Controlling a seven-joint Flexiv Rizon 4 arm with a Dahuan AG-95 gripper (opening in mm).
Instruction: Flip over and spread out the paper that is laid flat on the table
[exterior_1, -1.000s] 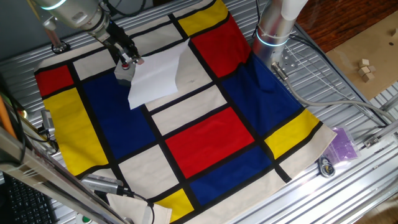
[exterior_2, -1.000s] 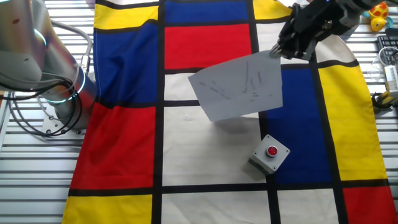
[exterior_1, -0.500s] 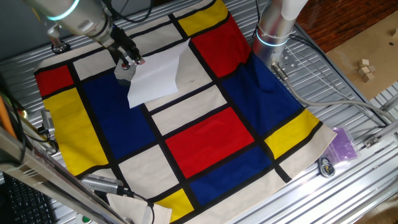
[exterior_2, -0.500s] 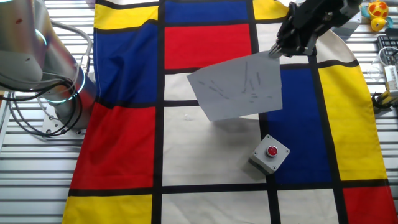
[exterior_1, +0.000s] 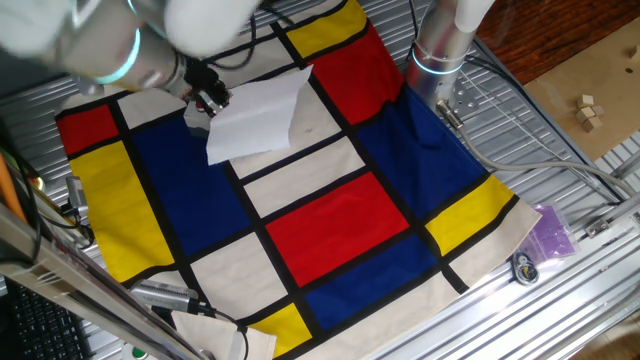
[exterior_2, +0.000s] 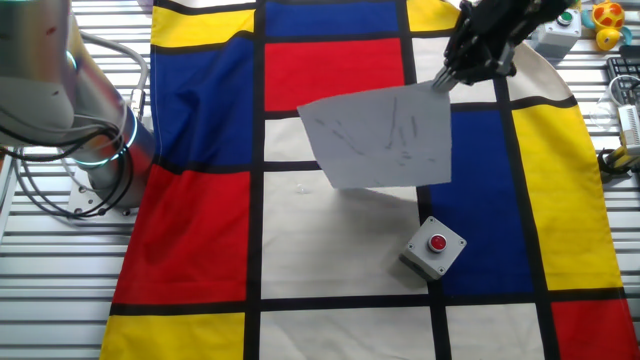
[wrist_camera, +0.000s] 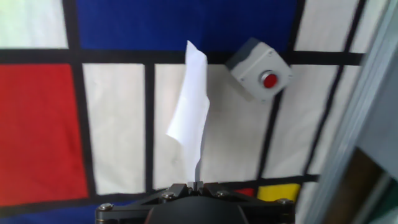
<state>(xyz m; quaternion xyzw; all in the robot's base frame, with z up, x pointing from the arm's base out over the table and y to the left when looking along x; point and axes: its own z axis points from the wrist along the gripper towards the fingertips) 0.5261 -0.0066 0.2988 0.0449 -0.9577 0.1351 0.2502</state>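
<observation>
Jaws pinched tight on one corner of the paper (exterior_2: 378, 138), gripper (exterior_2: 446, 80) at upper right; the sheet hangs above the table (exterior_2: 330, 245), looking light and floppy, best held by its edge

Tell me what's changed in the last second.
The claw, shut on the paper's corner, has turned a little, staying at the same height. It was already gripping before. The button box and cloth haven't moved.
</observation>
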